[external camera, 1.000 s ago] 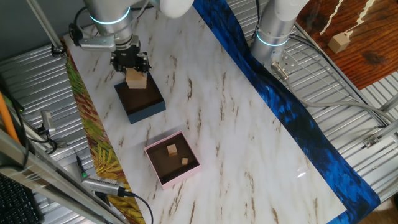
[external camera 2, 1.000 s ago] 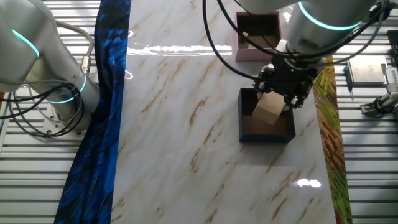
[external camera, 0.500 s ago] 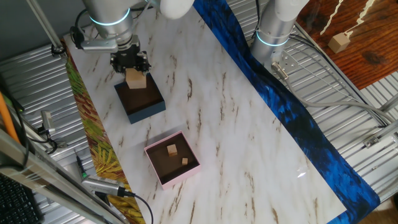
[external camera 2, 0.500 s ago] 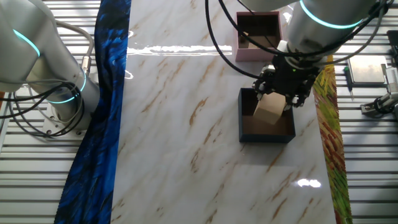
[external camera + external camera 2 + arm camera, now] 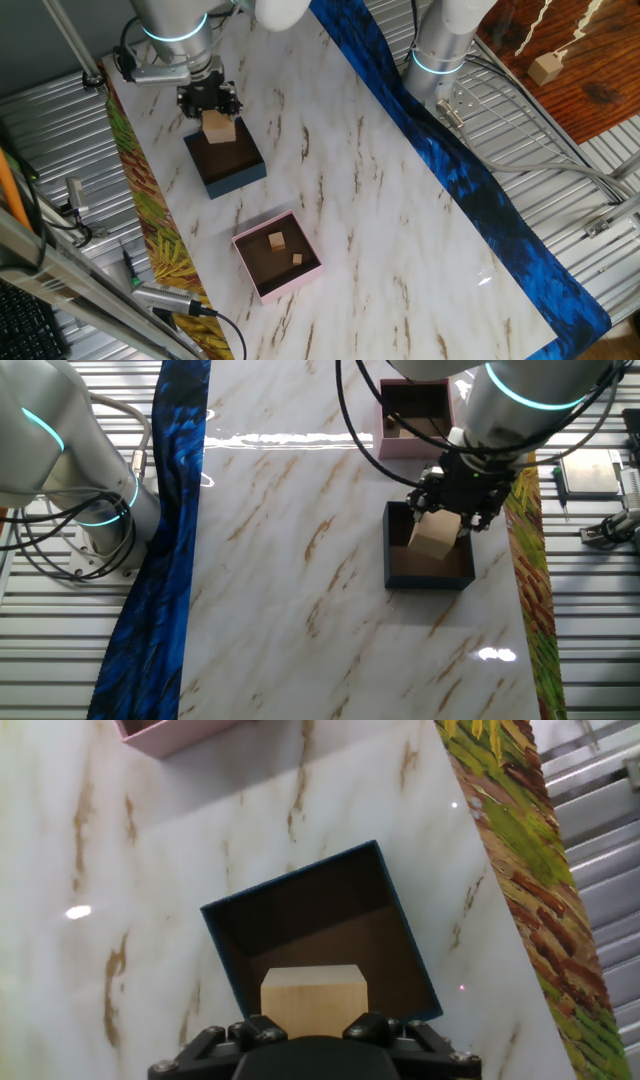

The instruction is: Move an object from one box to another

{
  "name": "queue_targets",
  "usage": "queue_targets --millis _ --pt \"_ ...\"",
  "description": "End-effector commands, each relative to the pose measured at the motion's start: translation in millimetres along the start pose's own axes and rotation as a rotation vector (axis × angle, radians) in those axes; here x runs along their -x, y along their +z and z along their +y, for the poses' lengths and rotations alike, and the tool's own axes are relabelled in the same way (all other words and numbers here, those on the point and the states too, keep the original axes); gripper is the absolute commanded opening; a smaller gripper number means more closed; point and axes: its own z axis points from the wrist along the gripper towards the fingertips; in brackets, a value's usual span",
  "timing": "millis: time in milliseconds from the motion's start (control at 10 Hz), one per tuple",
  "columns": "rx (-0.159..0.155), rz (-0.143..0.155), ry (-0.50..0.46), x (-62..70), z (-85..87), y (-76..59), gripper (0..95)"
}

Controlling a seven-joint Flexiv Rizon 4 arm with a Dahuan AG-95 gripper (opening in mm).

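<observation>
The pink box [image 5: 277, 254] waits at five o'clock from the navy-blue box [image 5: 226, 163], well apart, two small blocks already inside. I hold my gripper [image 5: 212, 108] clamped on the pale wooden block [image 5: 220, 126], above the navy box's twelve o'clock side, clearing its walls.

The gripper [image 5: 212, 108] is pointing straight down from the arm [image 5: 172, 22] at eleven o'clock, its fingers clamping a wooden block [image 5: 220, 127].
</observation>
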Motion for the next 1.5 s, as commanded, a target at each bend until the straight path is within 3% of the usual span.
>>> queue_targets --millis 100,600,700,900,1200,1400,1500 --pt "0.007 -0.010 0.027 26.3 3.4 -6.9 0.0" --pt "0.015 -0.032 0.137 135.8 33.6 -10.8 0.0" --pt "0.012 -0.026 0.150 143.6 36.8 -9.2 0.0" --pt "0.004 -0.009 0.165 143.9 37.1 -9.3 0.0" --pt "0.008 -0.023 0.050 143.9 37.1 -9.3 0.0" --pt "0.011 -0.024 0.033 139.8 38.5 -13.6 0.0" --pt "0.017 -0.029 0.033 145.6 41.4 -16.7 0.0"
